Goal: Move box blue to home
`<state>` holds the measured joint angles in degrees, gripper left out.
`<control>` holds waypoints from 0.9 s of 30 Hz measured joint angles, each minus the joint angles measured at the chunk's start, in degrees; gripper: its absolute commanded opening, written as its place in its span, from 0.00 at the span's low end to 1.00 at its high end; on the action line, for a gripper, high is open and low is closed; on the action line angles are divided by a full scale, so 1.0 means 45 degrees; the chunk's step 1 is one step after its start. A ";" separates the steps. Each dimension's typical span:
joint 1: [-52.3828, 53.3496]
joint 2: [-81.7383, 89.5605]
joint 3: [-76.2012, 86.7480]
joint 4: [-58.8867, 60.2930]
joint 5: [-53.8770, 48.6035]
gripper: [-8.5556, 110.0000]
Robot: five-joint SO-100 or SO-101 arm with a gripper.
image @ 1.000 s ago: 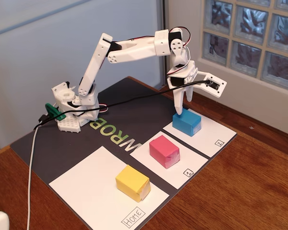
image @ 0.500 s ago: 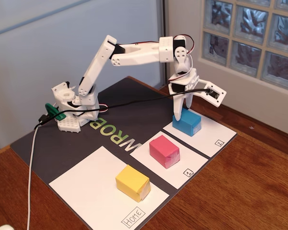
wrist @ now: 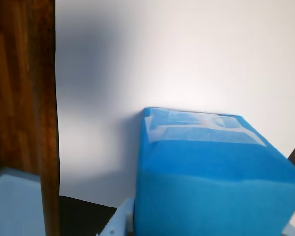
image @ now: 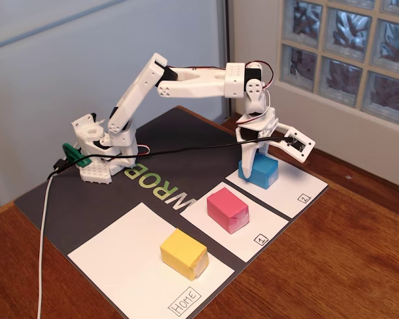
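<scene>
Fixed view: a white arm (image: 186,80) stands at the far left corner of a dark mat (image: 86,199) laid on a wooden table (image: 358,252). The arm reaches across to the right, with its gripper (image: 254,157) pointing down over the box blue (image: 258,171). One finger (image: 247,165) lies against the box's left face; the other jaw is behind the box, and the wrist camera juts out to the right; the claw stands wide and is not closed on the block.

The box blue rests on the small white sheet (image: 292,189) labelled 2, at the far right corner of the mat. Next toward the near edge lies a sheet labelled 1 (image: 242,236), bearing a pink block (image: 228,209). The largest sheet, home (image: 119,256), occupies the near corner of the mat, with its boxed label at the sheet's near right corner; a yellow block (image: 184,253) sits on it, near its right edge.

Wrist view: the box blue (wrist: 216,177) fills the lower right of the picture, its taped end face turned upward, resting on white paper (wrist: 176,59). The wooden table (wrist: 19,98) shows along the left edge. A pale part of the gripper is just visible at the bottom edge beside the box.
</scene>
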<state>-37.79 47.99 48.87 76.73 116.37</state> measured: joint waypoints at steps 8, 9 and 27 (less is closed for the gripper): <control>0.0000 -0.0039 0.0078 -0.0098 0.0000 0.13; 0.0000 -0.0039 0.0098 -0.0098 0.0000 0.11; 0.0410 0.0391 0.0840 -0.0801 0.0371 0.07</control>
<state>-35.95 49.75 52.65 73.12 118.04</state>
